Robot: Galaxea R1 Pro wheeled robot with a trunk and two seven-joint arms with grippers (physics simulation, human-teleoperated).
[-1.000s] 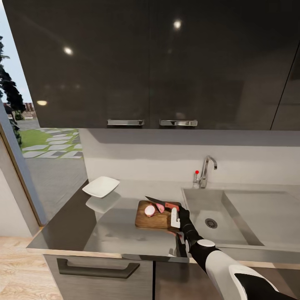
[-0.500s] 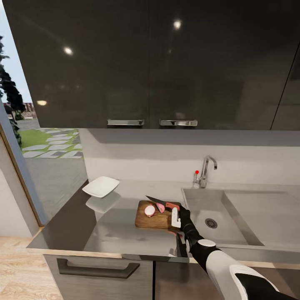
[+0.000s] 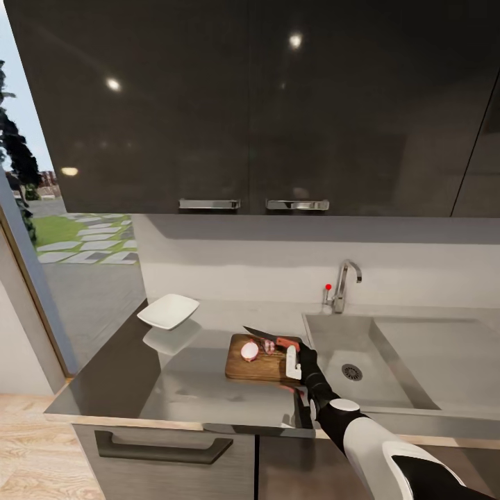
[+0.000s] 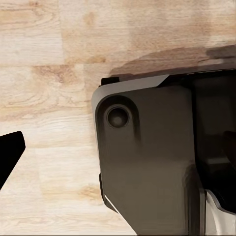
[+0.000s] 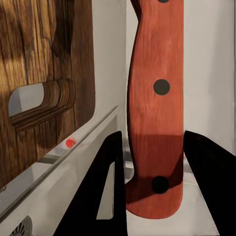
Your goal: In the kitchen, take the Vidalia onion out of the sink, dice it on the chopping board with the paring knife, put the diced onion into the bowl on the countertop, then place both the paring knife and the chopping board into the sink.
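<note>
Vidalia onion [image 3: 250,351], cut, lay on chopping board [image 3: 258,368], left of right gripper [image 3: 290,346]; gripper clamped paring knife [image 5: 155,105] handle, blade over onion.

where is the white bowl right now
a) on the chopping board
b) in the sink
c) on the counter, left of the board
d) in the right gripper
c: the bowl sits on the counter to the left of the chopping board, apart from it, while the right gripper is shut on the knife.
</note>
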